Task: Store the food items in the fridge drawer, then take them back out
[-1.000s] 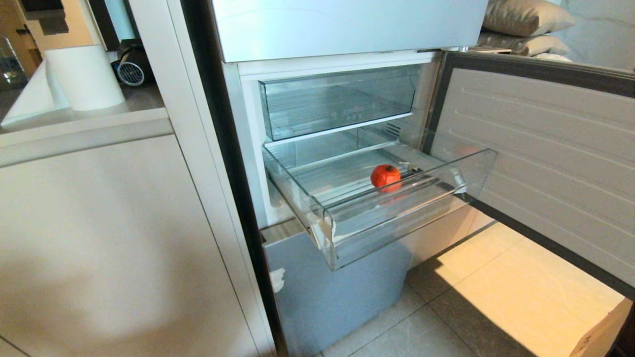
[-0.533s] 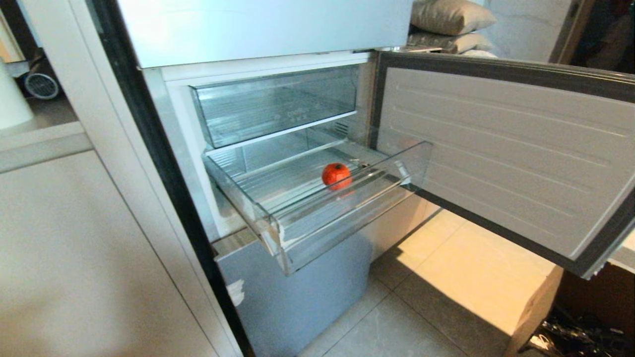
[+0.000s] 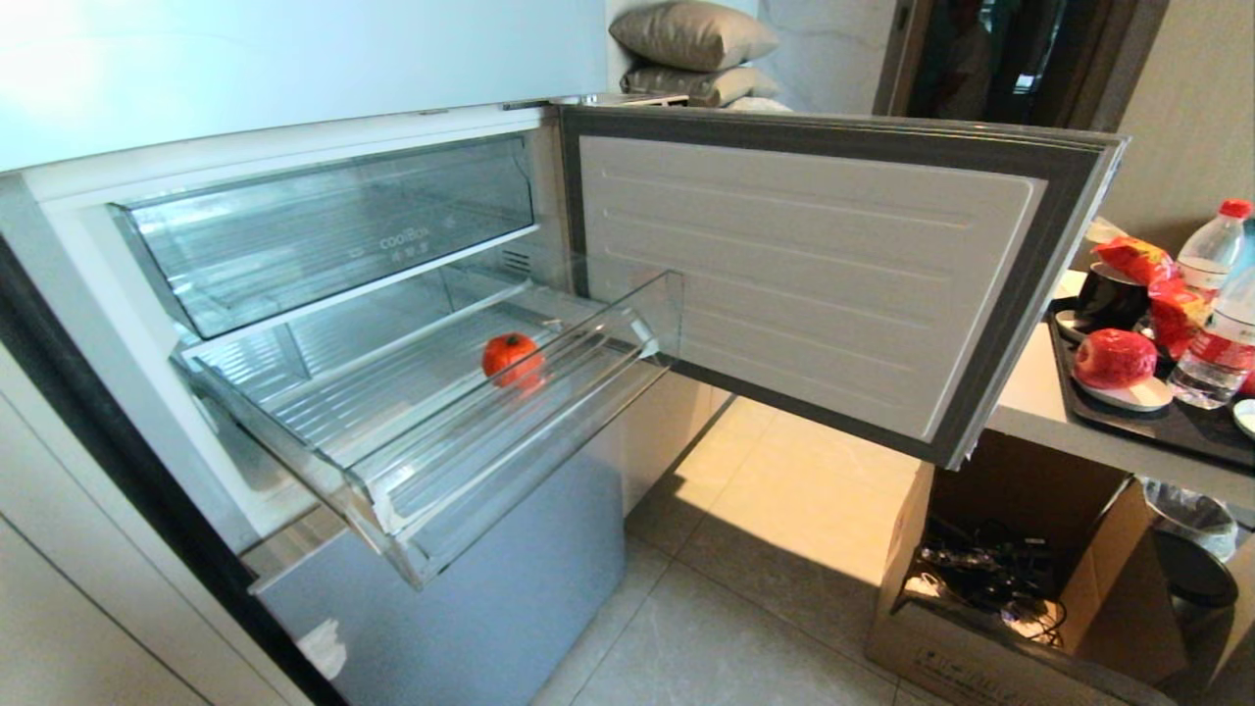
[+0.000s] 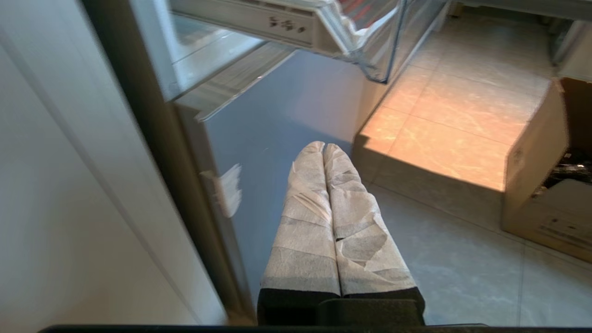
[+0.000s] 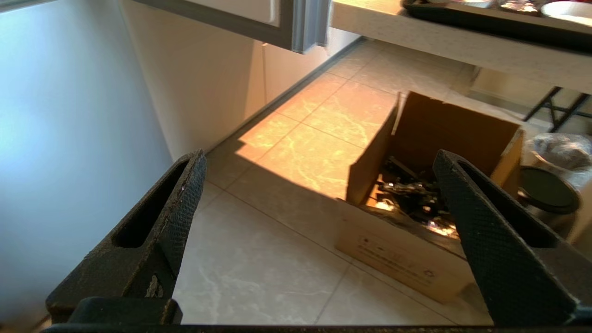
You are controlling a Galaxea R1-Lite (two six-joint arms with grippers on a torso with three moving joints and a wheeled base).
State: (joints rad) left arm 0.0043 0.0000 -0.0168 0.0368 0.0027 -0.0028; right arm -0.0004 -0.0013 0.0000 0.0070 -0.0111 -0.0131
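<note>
The fridge drawer point(image 3: 529, 441) stands pulled out of the pale-blue fridge, and one red food item point(image 3: 511, 358) lies on its ribbed floor near the front lip. A second red food item point(image 3: 1115, 358) rests on a small plate on the counter at the far right. Neither arm shows in the head view. My left gripper point(image 4: 323, 147) is shut and empty, its white-wrapped fingers low in front of the fridge's lower panel, below the drawer's corner point(image 4: 370, 46). My right gripper point(image 5: 319, 157) is open and empty above the floor tiles.
The fridge door point(image 3: 804, 284) is swung wide open to the right. Above the pulled-out drawer sits a closed clear drawer with lettering point(image 3: 333, 235). An open cardboard box point(image 3: 990, 579) stands on the floor under the counter, which carries a black tray point(image 3: 1128, 417), bottles point(image 3: 1211, 245) and a snack bag.
The whole head view has swung to the right, so the fridge now lies further left and the counter with the tray has come into sight. The red piece in the drawer has not moved.
</note>
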